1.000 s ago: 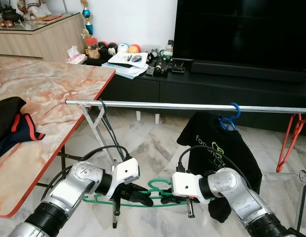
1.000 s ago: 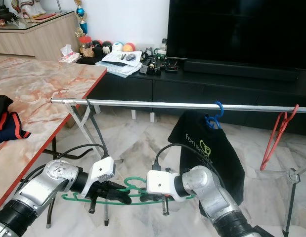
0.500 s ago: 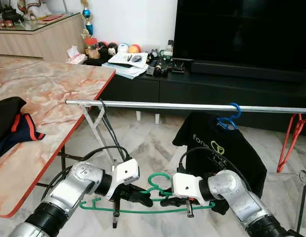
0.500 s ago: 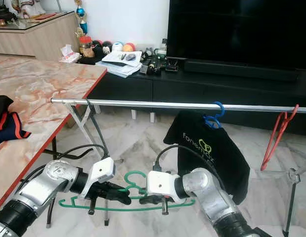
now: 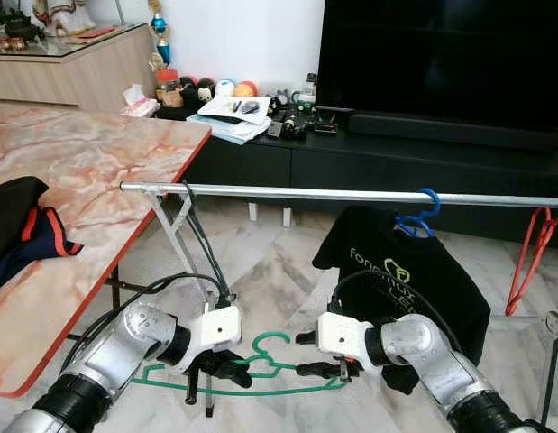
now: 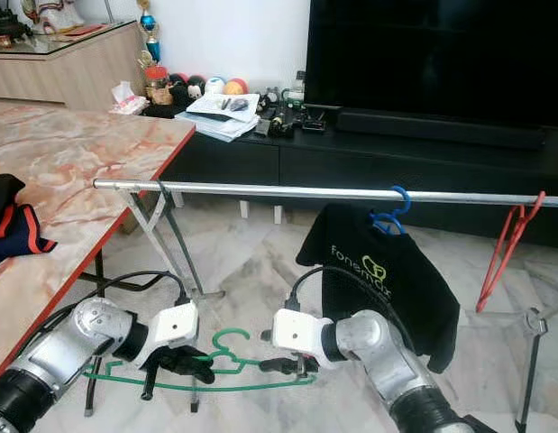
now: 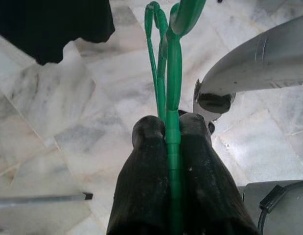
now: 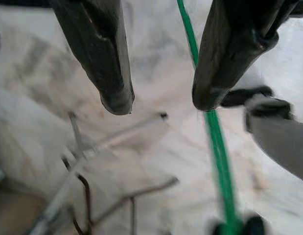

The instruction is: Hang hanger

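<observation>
A green hanger (image 5: 277, 391) hangs low over the marble floor, under the silver rail (image 5: 333, 194), hook (image 6: 226, 338) upward. My left gripper (image 5: 226, 368) is shut on it near the neck; in the left wrist view both fingers (image 7: 146, 147) pinch the green wire (image 7: 174, 73). My right gripper (image 5: 302, 354) is open just right of the hook. In the right wrist view its fingers (image 8: 112, 58) stand apart, and the green wire (image 8: 217, 142) runs by one fingertip, ungripped.
A black T-shirt (image 5: 396, 271) on a blue hanger (image 5: 421, 216) and a red hanger (image 5: 531, 253) hang on the rail to the right. The marble table (image 5: 98, 171) with dark clothing stands at left. The rail's folding legs (image 5: 179, 244) stand close behind my left arm.
The hanger and my left gripper have sunk lower and leftward. My right gripper has opened and let go of the hanger. The black T-shirt has swung on the rail.
</observation>
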Controlling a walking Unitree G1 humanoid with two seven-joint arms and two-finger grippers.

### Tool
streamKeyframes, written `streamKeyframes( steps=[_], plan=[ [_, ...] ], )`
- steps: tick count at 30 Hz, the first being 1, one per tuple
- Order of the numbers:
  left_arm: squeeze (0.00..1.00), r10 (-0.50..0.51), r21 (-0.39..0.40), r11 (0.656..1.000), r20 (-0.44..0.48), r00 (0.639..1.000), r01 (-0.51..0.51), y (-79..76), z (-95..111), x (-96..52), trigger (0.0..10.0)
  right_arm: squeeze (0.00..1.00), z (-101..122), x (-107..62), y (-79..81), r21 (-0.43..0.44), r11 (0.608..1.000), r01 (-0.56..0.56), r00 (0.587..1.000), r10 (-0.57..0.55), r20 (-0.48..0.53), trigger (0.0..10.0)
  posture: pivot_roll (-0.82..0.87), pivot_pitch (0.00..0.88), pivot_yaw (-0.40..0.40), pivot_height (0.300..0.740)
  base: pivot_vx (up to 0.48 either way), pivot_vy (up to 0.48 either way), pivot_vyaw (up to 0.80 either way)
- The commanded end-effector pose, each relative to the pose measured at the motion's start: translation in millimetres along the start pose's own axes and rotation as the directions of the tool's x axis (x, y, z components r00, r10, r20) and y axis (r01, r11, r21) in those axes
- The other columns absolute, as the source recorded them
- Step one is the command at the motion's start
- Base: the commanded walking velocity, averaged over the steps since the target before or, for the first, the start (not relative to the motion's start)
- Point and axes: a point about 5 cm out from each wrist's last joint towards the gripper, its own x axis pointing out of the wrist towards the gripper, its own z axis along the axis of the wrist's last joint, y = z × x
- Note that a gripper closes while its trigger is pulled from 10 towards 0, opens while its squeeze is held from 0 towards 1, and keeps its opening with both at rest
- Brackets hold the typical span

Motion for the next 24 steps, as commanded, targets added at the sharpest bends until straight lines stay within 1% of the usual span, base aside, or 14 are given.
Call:
streamKeyframes(
  steps=[1, 3, 4, 5, 6, 9, 10, 11, 13, 15, 17, 19, 21, 24],
  plan=[
    [0.0, 0.021, -0.013, 1.0, -0.068, 0.997, -0.022, -5.0, -18, 0.7, 0.0, 0.0, -12, 0.9, -3.8, 0.027, 0.995, 0.097, 0.994, -0.096, -0.047, 10.0, 0.1, 0.028, 0.016, 0.74, 0.0, 0.0, 0.0],
    [0.0, 0.104, -0.015, 0.994, -0.105, 0.989, -0.106, -7.8, -31, 7.0, 1.3, 0.0, -23, 5.6, -7.6, 0.15, 0.957, 0.25, 0.967, -0.241, -0.078, 10.0, 0.09, 0.027, 0.016, 0.74, 0.0, 0.0, 0.0],
    [0.0, 0.14, -0.041, 0.989, -0.106, 0.985, -0.145, -8.2, -35, 9.6, 7.5, 0.0, -27, 7.2, -7.4, 0.191, 0.937, 0.293, 0.956, -0.282, -0.084, 10.0, 0.09, 0.025, 0.013, 0.74, 0.0, 0.0, 0.0],
    [0.0, 0.14, -0.041, 0.989, -0.106, 0.985, -0.145, -8.2, -35, 9.6, 7.5, 0.0, -27, 7.2, -7.4, 0.191, 0.937, 0.293, 0.956, -0.282, -0.084, 10.0, 0.09, 0.025, 0.013, 0.74, 0.0, 0.0, 0.0],
    [0.0, 0.22, -0.116, 0.967, -0.078, 0.972, -0.228, -9.1, -41, 14.3, 10.0, 0.0, -36, 11.0, -3.9, 0.332, 0.865, 0.377, 0.926, -0.362, -0.106, 10.0, 0.09, 0.025, 0.011, 0.74, 0.0, 0.0, 0.0],
    [0.0, 0.333, -0.222, 0.916, -0.049, 0.942, -0.335, -10.7, -50, 17.3, 10.0, 0.0, -56, 17.5, 9.7, 0.548, 0.693, 0.468, 0.875, -0.448, -0.182, 10.0, 0.09, 0.025, 0.009, 0.74, 0.0, 0.0, 0.0],
    [0.0, 0.423, -0.308, 0.854, -0.06, 0.904, -0.42, -11.1, -57, 17.2, 10.0, 0.0, -70, 20.3, 22.9, 0.614, 0.596, 0.517, 0.845, -0.472, -0.253, 10.0, 0.09, 0.023, 0.006, 0.74, 0.0, 0.0, 0.0],
    [0.0, 0.423, -0.308, 0.854, -0.06, 0.904, -0.42, -11.1, -57, 17.2, 10.0, 0.0, -70, 20.3, 22.9, 0.614, 0.596, 0.517, 0.845, -0.472, -0.253, 10.0, 0.09, 0.023, 0.006, 0.74, 0.0, 0.0, 0.0],
    [0.0, 0.504, -0.37, 0.784, -0.087, 0.859, -0.498, -15.7, -67, 18.1, 10.0, 0.0, -93, 25.4, 52.5, 0.72, 0.413, 0.558, 0.81, -0.457, -0.367, 10.0, 0.11, 0.019, 0.002, 0.74, 0.0, 0.0, 0.0],
    [0.0, 0.534, -0.397, 0.755, -0.088, 0.841, -0.522, -17.8, -70, 19.0, 10.0, 0.0, -101, 28.0, 66.6, 0.732, 0.376, 0.568, 0.806, -0.431, -0.405, 10.0, 0.11, 0.018, 0.002, 0.74, 0.0, 0.0, 0.0],
    [0.0, 0.64, -0.481, 0.64, -0.1, 0.762, -0.6, -22.7, -75, 20.3, 10.0, 0.0, -119, 34.0, 110.1, 0.722, 0.34, 0.603, 0.795, -0.337, -0.505, 10.0, 0.11, 0.008, -0.005, 0.74, 0.0, 0.0, 0.0],
    [0.0, 0.667, -0.51, 0.605, -0.095, 0.739, -0.611, -23.8, -76, 20.0, 10.0, 0.0, -122, 35.6, 120.5, 0.73, 0.322, 0.603, 0.795, -0.317, -0.517, 10.0, 0.11, 0.003, -0.007, 0.74, 0.0, 0.0, 0.0],
    [0.0, 0.733, -0.581, 0.52, -0.073, 0.676, -0.626, -26.4, -73, 18.7, 10.0, 0.0, -127, 37.9, 140.1, 0.763, 0.221, 0.607, 0.789, -0.285, -0.545, 10.0, 0.12, 0.0, -0.01, 0.74, 0.0, 0.0, 0.0],
    [0.0, 0.751, -0.584, 0.512, -0.053, 0.659, -0.63, -30.3, -68, 21.2, 10.0, 0.0, -133, 36.4, 152.8, 0.757, 0.14, 0.638, 0.76, -0.275, -0.589, 10.0, 0.12, 0.0, -0.007, 0.74, 0.0, 0.0, 0.0]
  ],
)
